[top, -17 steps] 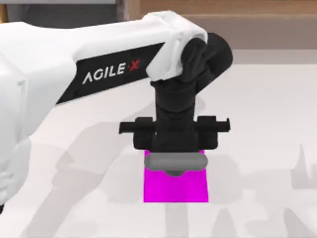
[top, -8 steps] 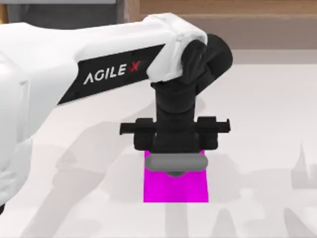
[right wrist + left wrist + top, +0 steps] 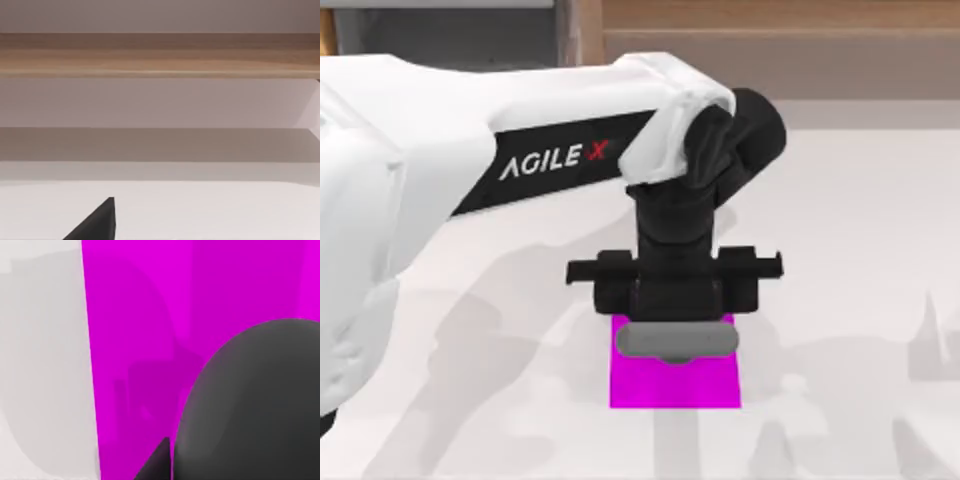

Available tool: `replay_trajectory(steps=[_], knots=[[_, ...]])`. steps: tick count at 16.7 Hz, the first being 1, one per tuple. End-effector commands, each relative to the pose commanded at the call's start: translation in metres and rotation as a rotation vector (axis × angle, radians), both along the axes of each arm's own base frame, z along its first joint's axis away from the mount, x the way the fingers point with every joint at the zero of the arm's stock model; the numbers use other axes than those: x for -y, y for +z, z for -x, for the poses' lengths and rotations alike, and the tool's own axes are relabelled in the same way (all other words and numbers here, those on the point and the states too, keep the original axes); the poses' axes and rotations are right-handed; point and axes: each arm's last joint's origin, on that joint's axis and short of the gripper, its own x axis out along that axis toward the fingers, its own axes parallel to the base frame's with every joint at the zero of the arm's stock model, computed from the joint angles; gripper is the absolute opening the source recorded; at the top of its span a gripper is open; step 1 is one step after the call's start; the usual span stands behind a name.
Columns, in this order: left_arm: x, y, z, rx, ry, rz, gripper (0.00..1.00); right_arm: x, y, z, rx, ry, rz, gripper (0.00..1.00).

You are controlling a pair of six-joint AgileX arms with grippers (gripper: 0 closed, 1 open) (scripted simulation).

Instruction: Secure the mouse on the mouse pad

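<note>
My left arm reaches in from the left side of the table (image 3: pixel 860 260), its white link slanting across the top view and its black wrist bending straight down over the middle. On the black panel of that link I read "AGILE X" in white letters, the X in red. My left gripper (image 3: pixel 675 335) hangs at the end of the wrist, pointing down, its black crossbar spread wide above the far edge of the mouse pad (image 3: pixel 675 385).

The mouse (image 3: pixel 677 340) lies directly under that gripper — hidden in the top view by the arm and its wrist camera, a grey rounded bar set crosswise over the pad's far part, with the magenta sheet showing past it on the near side. In the left wrist view the mouse (image 3: pixel 255 405) bulges dark grey and close against the lens, the mouse pad (image 3: pixel 140 340) behind it, and the pale table (image 3: pixel 45 365) past the pad's straight edge. Whether my left claw grips the mouse or has let go, I cannot tell — the fingers are hidden behind wrist and mouse.

My right arm is parked, its wrist camera looking across the tabletop to a wooden rail (image 3: pixel 160 55).
</note>
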Motion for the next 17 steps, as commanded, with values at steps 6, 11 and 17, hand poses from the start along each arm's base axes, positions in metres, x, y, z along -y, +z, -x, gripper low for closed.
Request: replay_trajectory(steps=[6, 11, 17], knots=[[0.002, -0.016, 0.001, -0.001, -0.01, 0.0, 0.0, 0.0, 0.0, 0.0, 0.0, 0.0, 0.0, 1.0], [0.002, -0.021, 0.002, -0.01, -0.01, -0.009, 0.0, 0.0, 0.0, 0.0, 0.0, 0.0, 0.0, 1.0], [0.002, -0.021, 0.002, -0.01, -0.01, -0.009, 0.45, 0.0, 0.0, 0.0, 0.0, 0.0, 0.0, 1.0]])
